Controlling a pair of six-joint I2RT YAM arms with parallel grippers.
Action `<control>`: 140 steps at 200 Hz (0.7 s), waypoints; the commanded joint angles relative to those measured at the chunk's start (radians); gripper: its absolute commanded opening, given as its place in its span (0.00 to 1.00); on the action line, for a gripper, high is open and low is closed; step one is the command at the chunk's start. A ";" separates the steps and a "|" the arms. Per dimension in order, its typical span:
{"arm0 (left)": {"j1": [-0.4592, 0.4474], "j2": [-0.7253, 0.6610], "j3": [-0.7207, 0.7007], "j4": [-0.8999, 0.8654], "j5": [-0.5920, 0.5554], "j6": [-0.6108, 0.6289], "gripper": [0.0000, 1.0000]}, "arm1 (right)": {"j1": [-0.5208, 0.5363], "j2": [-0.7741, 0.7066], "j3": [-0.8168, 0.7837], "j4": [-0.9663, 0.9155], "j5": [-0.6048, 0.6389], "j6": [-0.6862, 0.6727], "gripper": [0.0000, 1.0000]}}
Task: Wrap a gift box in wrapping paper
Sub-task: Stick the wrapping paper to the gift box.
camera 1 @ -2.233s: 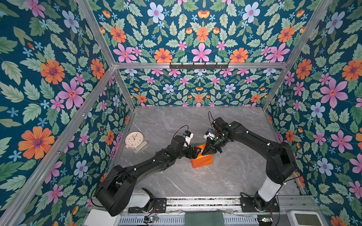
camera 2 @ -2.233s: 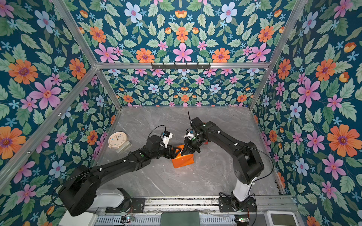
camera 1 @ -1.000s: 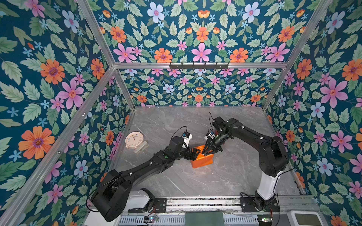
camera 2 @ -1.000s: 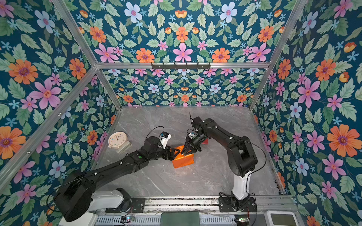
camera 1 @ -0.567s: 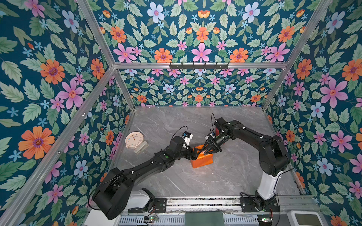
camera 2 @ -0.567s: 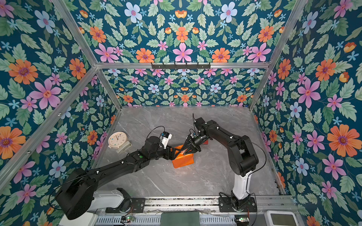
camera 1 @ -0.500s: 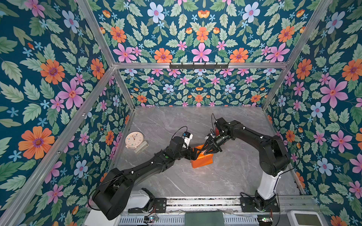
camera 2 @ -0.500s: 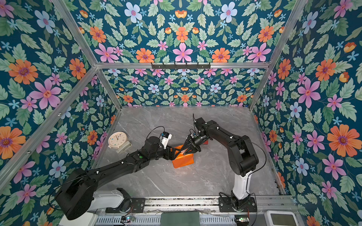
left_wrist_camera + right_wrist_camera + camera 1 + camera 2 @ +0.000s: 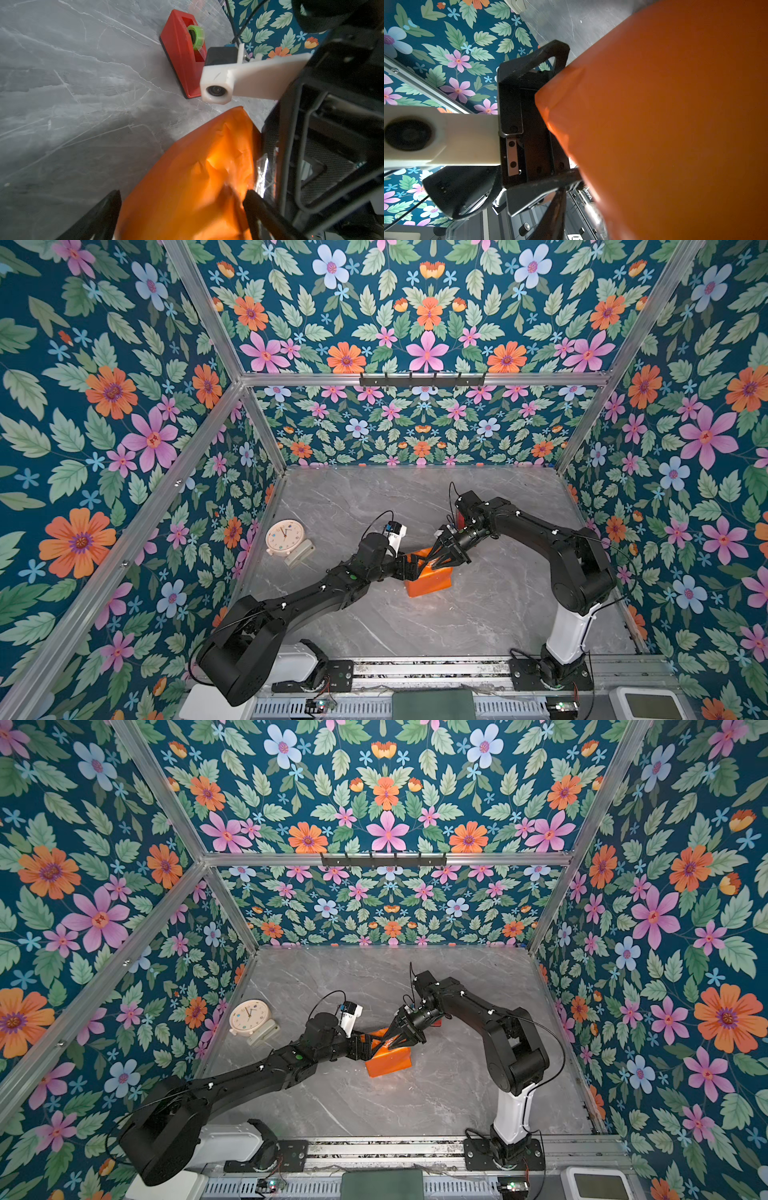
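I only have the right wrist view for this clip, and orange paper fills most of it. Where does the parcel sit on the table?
Observer: In both top views the wrapping paper forms a blocky parcel near the middle of the table, with the left gripper at its end and the right gripper above its far edge.
Operator: Any tape nearby?
Observer: Yes. The left wrist view shows a red tape dispenser standing on the marble beyond the parcel, a green roll in it.
Operator: Anything else?
Observer: A cream clock sits near the left wall, apart from both arms.
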 commanded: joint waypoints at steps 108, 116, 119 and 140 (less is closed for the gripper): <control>0.008 0.028 -0.048 0.292 0.078 -0.199 1.00 | 0.002 0.008 -0.007 0.003 0.134 -0.024 0.34; 0.012 0.025 -0.057 0.307 0.074 -0.216 1.00 | 0.001 0.006 -0.007 0.003 0.134 -0.026 0.34; 0.013 0.025 -0.061 0.314 0.073 -0.221 1.00 | 0.001 0.006 -0.008 0.004 0.135 -0.026 0.34; 0.024 0.009 -0.086 0.360 0.063 -0.254 1.00 | 0.001 0.005 -0.010 0.002 0.134 -0.031 0.34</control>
